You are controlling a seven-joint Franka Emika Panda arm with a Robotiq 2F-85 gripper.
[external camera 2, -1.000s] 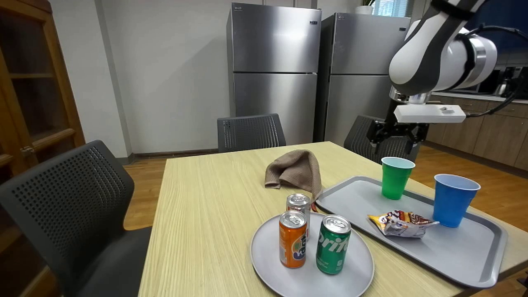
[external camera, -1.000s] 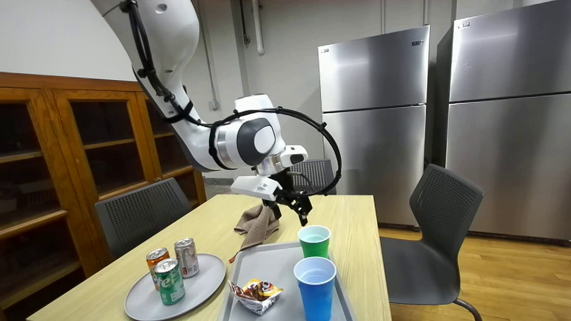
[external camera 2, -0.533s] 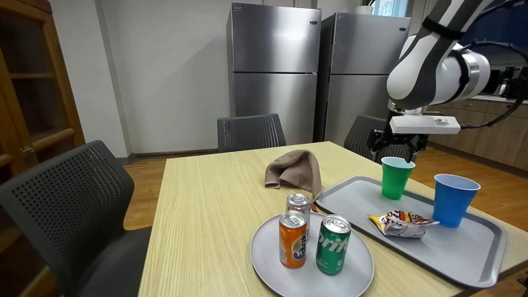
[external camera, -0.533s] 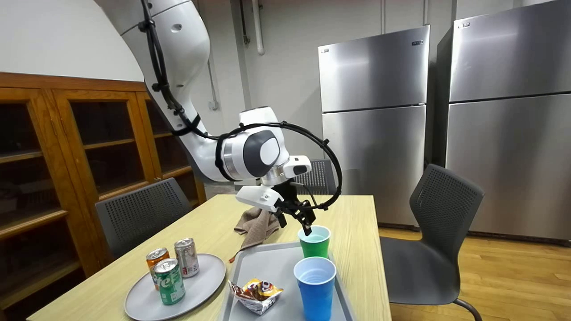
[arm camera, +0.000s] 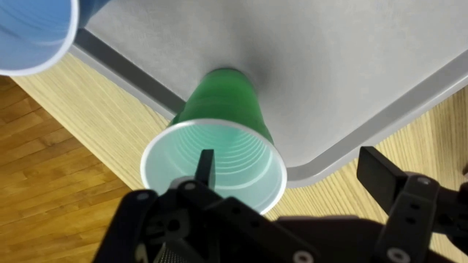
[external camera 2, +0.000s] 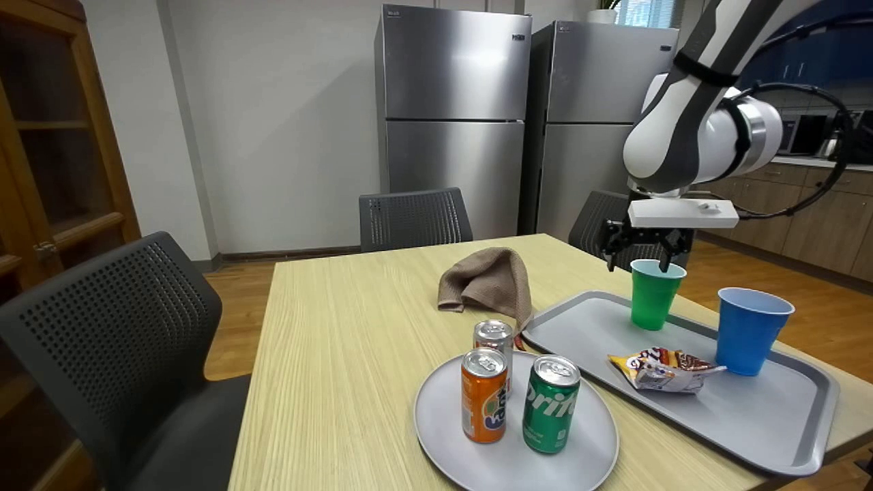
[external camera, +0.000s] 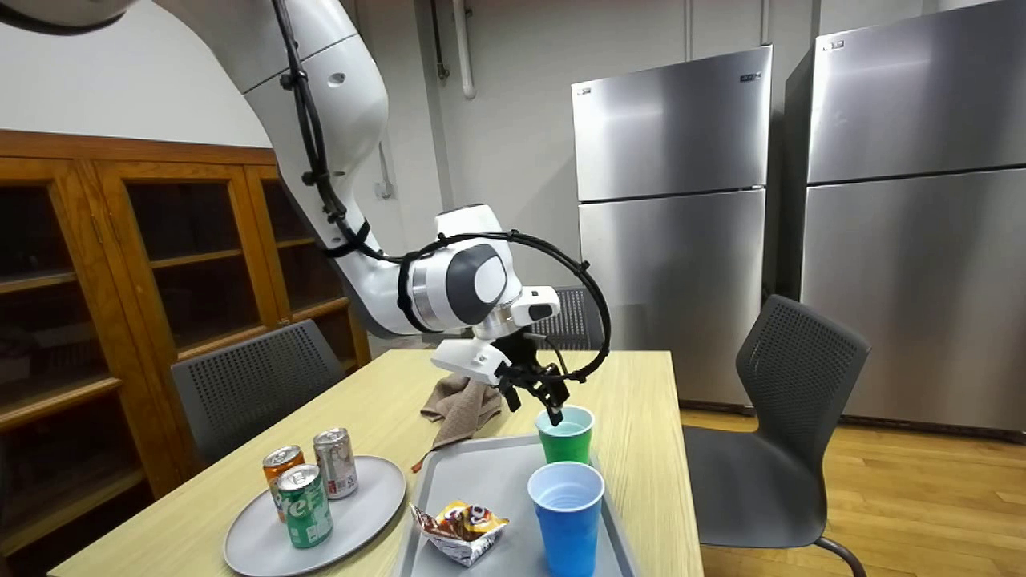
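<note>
The fingers are spread wide, with nothing held between them; in the wrist view one is set over the mouth of the green cup, and the other is placed well apart from it, above the surface beyond the tray edge. The cup is stood upright near a corner of the gray tray; whether its rim is touched, or the fingertip is inserted below it, cannot be determined. For the alignment apparently in hand, the cup wall should be kept within the gap, and height should be checked in both exterior views before closure. Downward pressure on the rim should be avoided, as the cup may be tipped; closing force should be kept low, as thin plastic is likely to be buckled. Clearance should be preserved from the blue cup, placed along the same tray edge, and from the snack packet beside it. Farther off, a brown cloth is crumpled just beside the tray, and three cans are carried on a round plate. Beyond the surface, two refrigerators are seen
</note>
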